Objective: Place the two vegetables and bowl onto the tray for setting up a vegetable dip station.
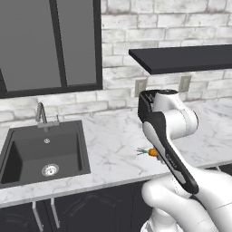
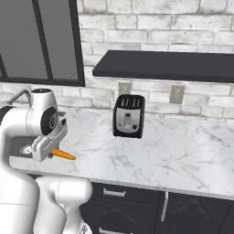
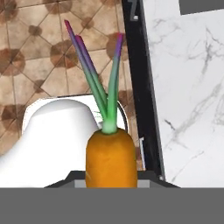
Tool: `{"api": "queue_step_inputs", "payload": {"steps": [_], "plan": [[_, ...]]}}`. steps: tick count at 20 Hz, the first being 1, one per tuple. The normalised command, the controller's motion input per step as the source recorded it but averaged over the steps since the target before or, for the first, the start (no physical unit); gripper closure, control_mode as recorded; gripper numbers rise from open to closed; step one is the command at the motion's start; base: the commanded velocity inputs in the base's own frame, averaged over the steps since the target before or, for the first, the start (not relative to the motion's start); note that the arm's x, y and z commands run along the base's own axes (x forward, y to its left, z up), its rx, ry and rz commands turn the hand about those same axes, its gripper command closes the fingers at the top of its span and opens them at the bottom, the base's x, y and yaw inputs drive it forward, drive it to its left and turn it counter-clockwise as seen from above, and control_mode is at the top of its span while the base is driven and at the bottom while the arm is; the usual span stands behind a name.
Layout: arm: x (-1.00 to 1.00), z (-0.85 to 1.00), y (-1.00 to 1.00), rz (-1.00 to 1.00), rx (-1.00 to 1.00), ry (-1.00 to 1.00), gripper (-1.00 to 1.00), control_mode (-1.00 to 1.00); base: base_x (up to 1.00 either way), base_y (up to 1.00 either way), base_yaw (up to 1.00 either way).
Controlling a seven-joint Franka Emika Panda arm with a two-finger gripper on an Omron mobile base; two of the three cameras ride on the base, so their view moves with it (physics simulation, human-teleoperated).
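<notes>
Hand view, fingers (image 3: 111,181) closed on carrot (image 3: 110,157), leafy top forward, arm folded low above counter (image 2: 151,155) edge.

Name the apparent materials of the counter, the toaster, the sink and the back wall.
Counter: polished marble by its look, white with grey veins. Toaster: glossy black shell with a brushed-metal face, probably steel. Sink: matte dark basin, maybe composite; its drain ring looks metallic. Back wall: whitewashed brick with visible mortar lines.
</notes>
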Motion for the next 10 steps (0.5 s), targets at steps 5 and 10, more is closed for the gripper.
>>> {"api": "queue_step_inputs", "payload": {"steps": [5, 10], "plan": [[0.0, 0.0, 0.0, 0.0, 0.0, 0.0, 1.0, 1.0, -0.47, -0.01, 0.05], [0.0, 0.0, 0.0, 0.0, 0.0, 0.0, 1.0, 1.0, -0.34, 0.16, 0.02]]}}
